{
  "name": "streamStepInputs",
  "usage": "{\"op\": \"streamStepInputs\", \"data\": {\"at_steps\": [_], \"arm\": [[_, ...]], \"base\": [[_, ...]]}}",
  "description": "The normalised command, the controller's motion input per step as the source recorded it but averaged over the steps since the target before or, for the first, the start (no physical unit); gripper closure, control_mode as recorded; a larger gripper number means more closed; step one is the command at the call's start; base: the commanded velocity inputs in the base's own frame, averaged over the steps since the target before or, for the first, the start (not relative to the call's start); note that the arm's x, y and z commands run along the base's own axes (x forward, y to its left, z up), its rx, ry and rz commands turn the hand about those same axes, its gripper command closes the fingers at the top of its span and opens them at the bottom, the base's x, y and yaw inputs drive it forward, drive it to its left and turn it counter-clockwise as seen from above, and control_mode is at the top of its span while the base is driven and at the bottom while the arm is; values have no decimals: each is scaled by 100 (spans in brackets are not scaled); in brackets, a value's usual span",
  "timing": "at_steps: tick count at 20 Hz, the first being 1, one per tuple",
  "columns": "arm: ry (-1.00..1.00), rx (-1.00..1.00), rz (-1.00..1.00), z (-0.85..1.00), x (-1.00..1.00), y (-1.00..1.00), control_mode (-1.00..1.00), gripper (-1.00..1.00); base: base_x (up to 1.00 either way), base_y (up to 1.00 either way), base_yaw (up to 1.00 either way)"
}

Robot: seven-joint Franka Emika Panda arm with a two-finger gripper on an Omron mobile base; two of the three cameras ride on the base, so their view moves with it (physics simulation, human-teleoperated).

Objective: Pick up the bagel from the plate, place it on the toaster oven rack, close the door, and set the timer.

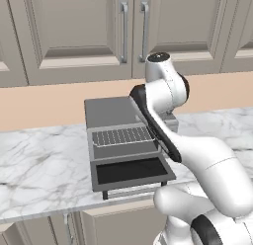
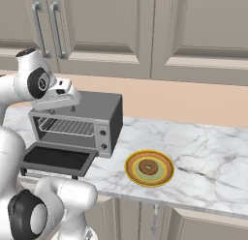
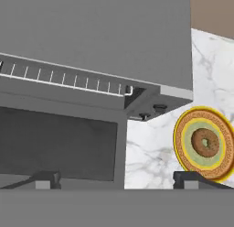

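Note:
The brown bagel [image 2: 148,167] lies in the middle of the yellow plate [image 2: 162,177] on the marble counter, right of the toaster oven [image 2: 101,106]. The oven's door [image 2: 55,159] hangs open and flat toward the front. Inside the cavity sits the wire rack [image 2: 68,127], bare. My gripper [image 2: 63,98] hovers over the oven's front top edge, well left of the plate. In the hand view its fingertips [image 3: 43,179] stand far apart, so the gripper [image 3: 118,180] is open and holds nothing. That view has the bagel [image 3: 205,142] and plate [image 3: 183,139] at lower right, with the rack [image 3: 68,79] and door [image 3: 59,148] to the left.
Two dark knobs [image 2: 102,139] sit on the oven's right front panel. Beige wall cabinets with bar handles [image 2: 57,28] hang above the counter. Bare marble [image 2: 208,152] stretches right of the plate. My own arm [image 1: 197,155] covers the oven's right side in the left base view.

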Motion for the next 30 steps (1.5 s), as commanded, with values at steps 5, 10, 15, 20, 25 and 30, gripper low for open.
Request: {"op": "streamStepInputs", "data": {"at_steps": [5,10,15,20,25,30], "arm": [[-6,-37,9,-37,-29,49,-100,-100],[-8,-34,6,-29,-10,32,-100,-100],[-4,-31,6,-27,0,12,-100,-100],[0,-27,2,-25,10,10,-100,-100],[0,-24,0,-26,24,15,-100,-100],[0,-18,0,-31,22,27,-100,-100]], "base": [[0,0,0],[0,0,0],[0,0,0],[0,0,0],[0,0,0],[0,0,0]]}}
